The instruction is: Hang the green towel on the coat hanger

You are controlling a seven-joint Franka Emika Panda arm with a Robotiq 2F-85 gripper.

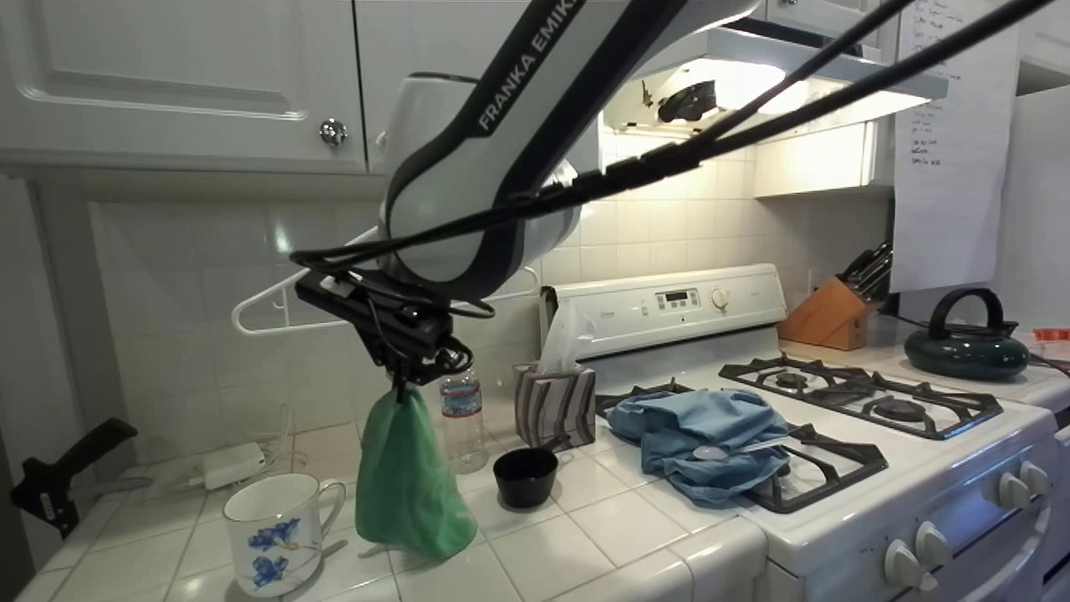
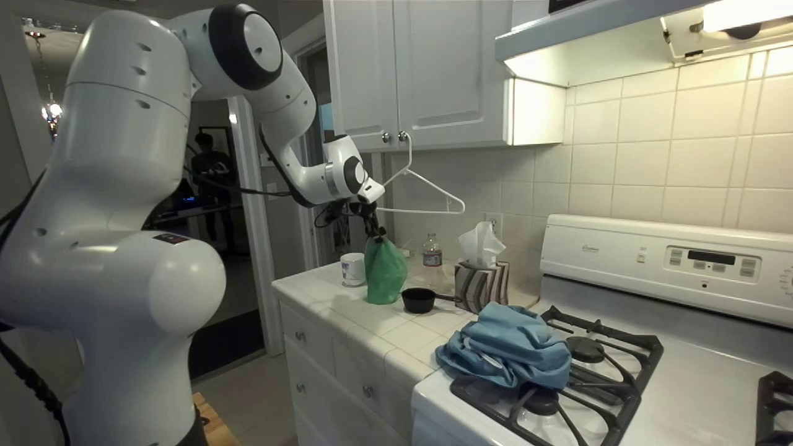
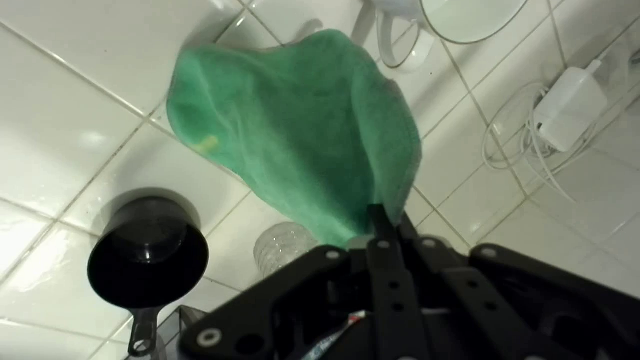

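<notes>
Mug (image 1: 272, 539) sits left of towel (image 1: 410, 485) in both exterior views, pan (image 1: 525, 483) right, bottle (image 1: 464, 418) behind; hanger (image 2: 424, 212) on cabinet knob (image 2: 403, 137).

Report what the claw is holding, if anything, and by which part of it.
The green towel, pinched at its gathered top end in the claw; the rest hangs below.

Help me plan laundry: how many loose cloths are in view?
2: the green towel, hanging from the gripper over the counter, and the blue cloth, bunched on the stove. The blue cloth's folds could hide another.
</notes>
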